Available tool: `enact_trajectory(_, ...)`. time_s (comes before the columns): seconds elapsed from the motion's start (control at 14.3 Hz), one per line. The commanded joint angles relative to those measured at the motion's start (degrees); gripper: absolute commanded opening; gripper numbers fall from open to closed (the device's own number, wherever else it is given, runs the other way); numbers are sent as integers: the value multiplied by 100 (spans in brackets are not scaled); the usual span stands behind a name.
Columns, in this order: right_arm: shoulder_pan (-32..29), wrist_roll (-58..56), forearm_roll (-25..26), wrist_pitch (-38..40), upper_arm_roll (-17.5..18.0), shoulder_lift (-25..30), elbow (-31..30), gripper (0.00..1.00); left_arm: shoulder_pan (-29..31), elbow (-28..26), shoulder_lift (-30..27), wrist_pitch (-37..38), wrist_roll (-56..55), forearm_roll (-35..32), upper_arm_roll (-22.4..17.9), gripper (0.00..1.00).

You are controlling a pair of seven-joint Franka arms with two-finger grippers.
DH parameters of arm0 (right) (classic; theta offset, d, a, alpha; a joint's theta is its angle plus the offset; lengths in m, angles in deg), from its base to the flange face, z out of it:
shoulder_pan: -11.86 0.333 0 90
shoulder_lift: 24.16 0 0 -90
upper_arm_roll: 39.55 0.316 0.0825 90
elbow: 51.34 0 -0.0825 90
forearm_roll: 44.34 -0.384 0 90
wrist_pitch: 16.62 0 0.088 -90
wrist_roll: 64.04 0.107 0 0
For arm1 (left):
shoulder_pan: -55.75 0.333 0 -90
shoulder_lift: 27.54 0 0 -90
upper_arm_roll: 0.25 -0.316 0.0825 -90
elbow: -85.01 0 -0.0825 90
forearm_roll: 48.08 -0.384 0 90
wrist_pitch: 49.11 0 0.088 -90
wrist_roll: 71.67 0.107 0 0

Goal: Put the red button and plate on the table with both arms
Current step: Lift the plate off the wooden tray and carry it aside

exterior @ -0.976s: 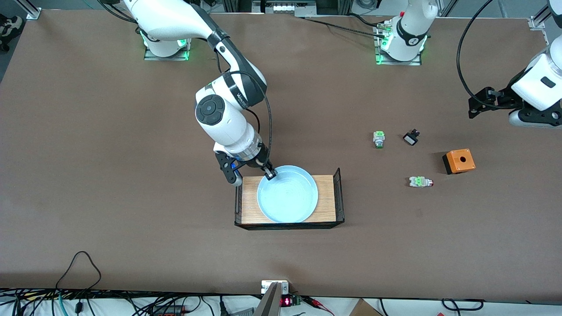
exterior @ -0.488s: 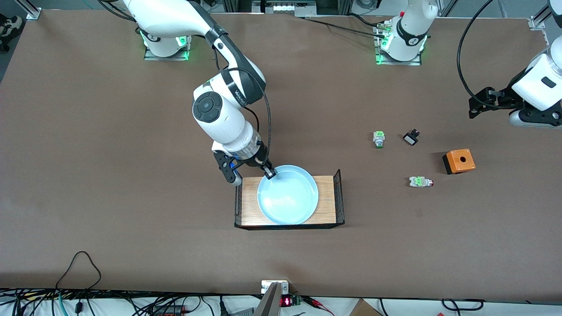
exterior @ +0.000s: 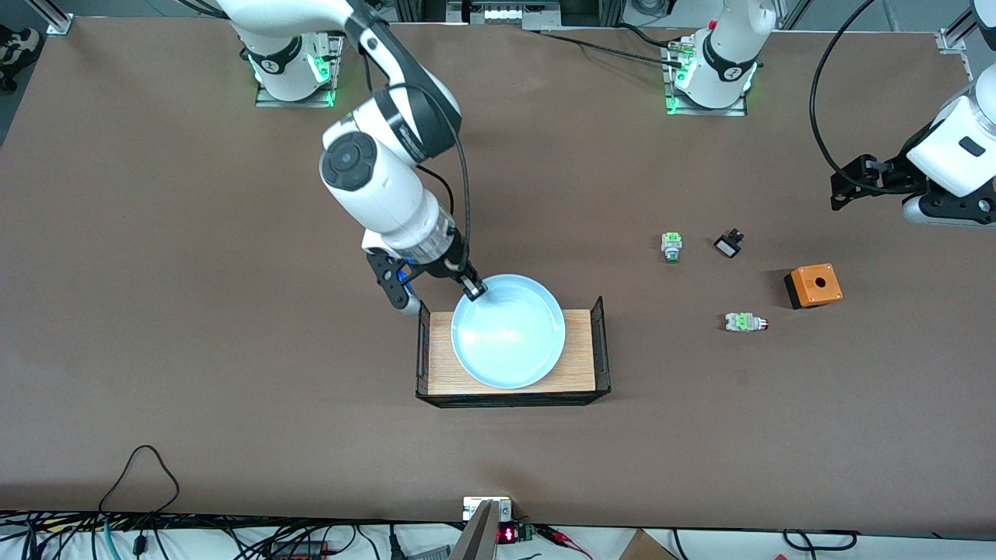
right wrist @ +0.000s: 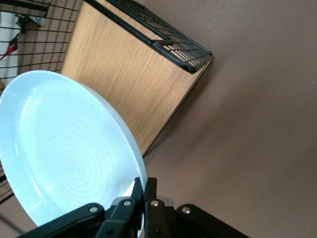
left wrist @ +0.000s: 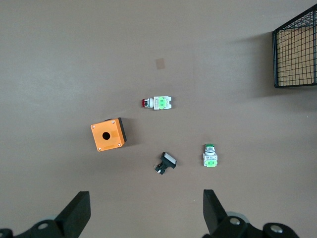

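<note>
Raised since the earlier frame: plate (exterior: 508, 330), rim pinched in right gripper (exterior: 472, 290), above wooden tray (exterior: 580, 365); left gripper (left wrist: 143, 213) open, waiting over table.

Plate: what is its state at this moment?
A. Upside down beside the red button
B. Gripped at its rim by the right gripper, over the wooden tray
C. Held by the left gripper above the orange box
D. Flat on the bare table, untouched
B. The right gripper is shut on the rim of the plate, which is over the wooden tray; the left gripper hangs open elsewhere.
</note>
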Motion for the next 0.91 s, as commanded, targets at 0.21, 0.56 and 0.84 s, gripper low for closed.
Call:
enact_trajectory(0.21,-728,-1667,-584,1356,-32,939,-274,0,44,-39,-26,-69,67,-65,21,100)
enact_trajectory(0.56,-1704,-3680,-649,2561,-41,1221,-327,0,44,-39,-26,-69,67,-65,21,100)
enact_trajectory(0.84,-2267,-5290,-324,2932,-58,1343,-624,0,44,-39,-26,-69,67,-56,21,100)
